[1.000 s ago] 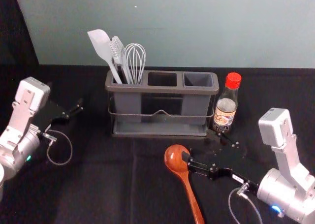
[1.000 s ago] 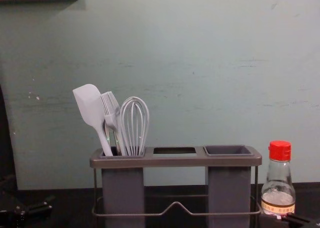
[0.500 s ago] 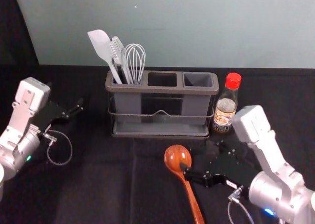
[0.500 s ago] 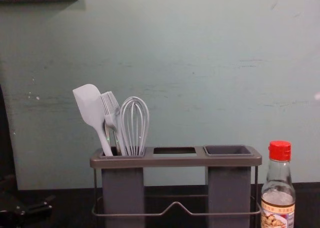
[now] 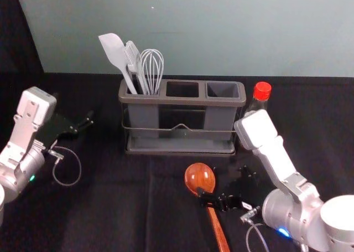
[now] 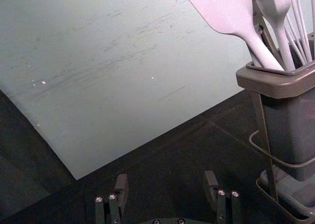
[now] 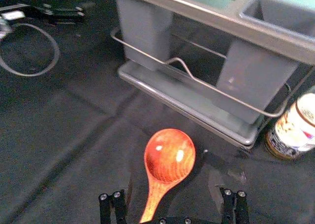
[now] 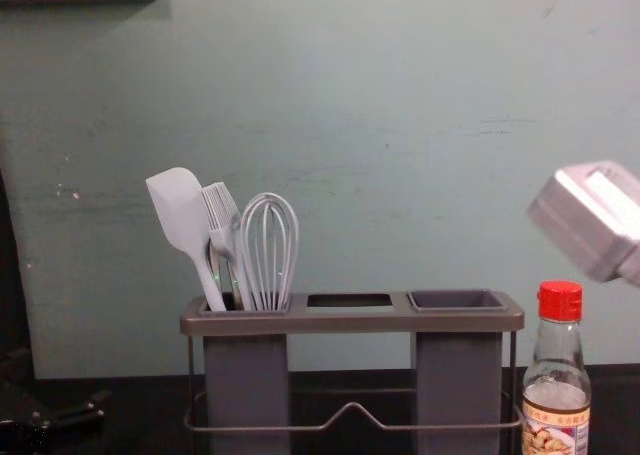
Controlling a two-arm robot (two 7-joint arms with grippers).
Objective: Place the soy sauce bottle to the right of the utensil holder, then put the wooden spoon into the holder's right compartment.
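Note:
The soy sauce bottle (image 5: 261, 92) stands upright just right of the utensil holder (image 5: 182, 101), partly hidden by the right arm in the head view; the chest view shows all of the bottle (image 8: 556, 375) but its base. In front of the holder the wooden spoon (image 5: 200, 178) lies on the table, bowl toward the holder. My right gripper (image 5: 224, 182) is low over the spoon. In the right wrist view the right gripper (image 7: 172, 188) is open, with the spoon's neck (image 7: 156, 190) between its fingers. My left gripper (image 5: 78, 122) is parked left of the holder; the left gripper (image 6: 166, 182) is open in its wrist view.
A spatula (image 5: 115, 52), a brush (image 5: 133, 55) and a whisk (image 5: 152, 66) stand in the holder's left compartment. The middle and right compartments hold nothing. Dark cloth (image 5: 110, 207) covers the table, with a pale wall (image 5: 193, 30) behind.
My right gripper has moved down a little and turned, staying at the spoon. Its arm now covers part of the bottle. The left arm has not moved.

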